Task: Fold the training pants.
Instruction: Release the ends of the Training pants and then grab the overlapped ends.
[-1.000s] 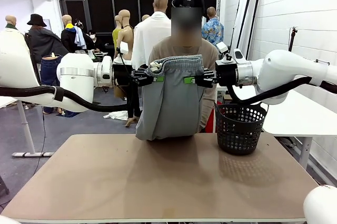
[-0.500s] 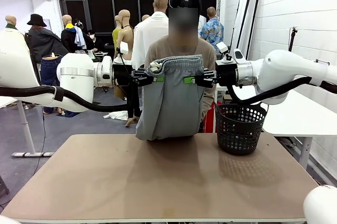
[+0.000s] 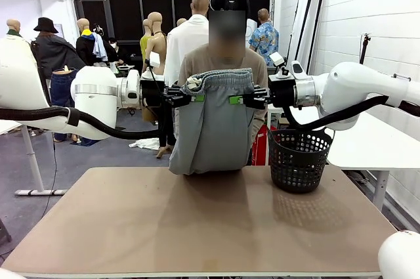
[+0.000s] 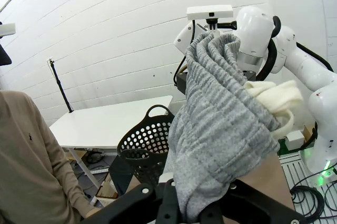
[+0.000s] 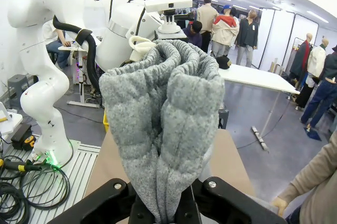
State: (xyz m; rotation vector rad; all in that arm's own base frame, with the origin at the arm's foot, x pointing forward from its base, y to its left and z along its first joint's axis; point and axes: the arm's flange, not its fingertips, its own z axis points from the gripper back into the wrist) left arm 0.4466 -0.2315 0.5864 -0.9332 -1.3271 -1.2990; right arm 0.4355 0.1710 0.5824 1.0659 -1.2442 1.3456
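Currently the training pants (image 3: 213,125), light grey soft jersey sweatpants with a gathered elastic waistband, hang in the air over the far edge of the tan rectangular table (image 3: 197,226). The waistband is uppermost and runs level, parallel to that far edge. The long axis of the garment drops straight down from it toward the tabletop. The lower end is rounded and reaches about the level of the far edge; whether it touches the table I cannot tell. A pale drawstring (image 3: 192,82) sticks out at the waistband's left corner.

Left gripper (image 3: 195,97): jaws closed on the left end of the waistband, cloth pinched between the green pads. Right gripper (image 3: 234,100): jaws closed on the right end in the same way. Both sit at one height above the table and point at each other, so the pants lie between them, neither arm nearer than the other. In each wrist view the grey jersey rises bunched from between that gripper's own fingers.

A black mesh plastic basket (image 3: 298,161) stands on the table's far right part, just beside the hanging cloth but apart from it. A person in a tan top (image 3: 197,62) stands beyond the far edge, directly behind the pants.

Judgement: the garment is held up but not laid out. Since the whole length hangs below the grip line, the next move likely needs both grippers to travel together toward the near side of the table and down, so the cloth lays flat, well clear of the basket.
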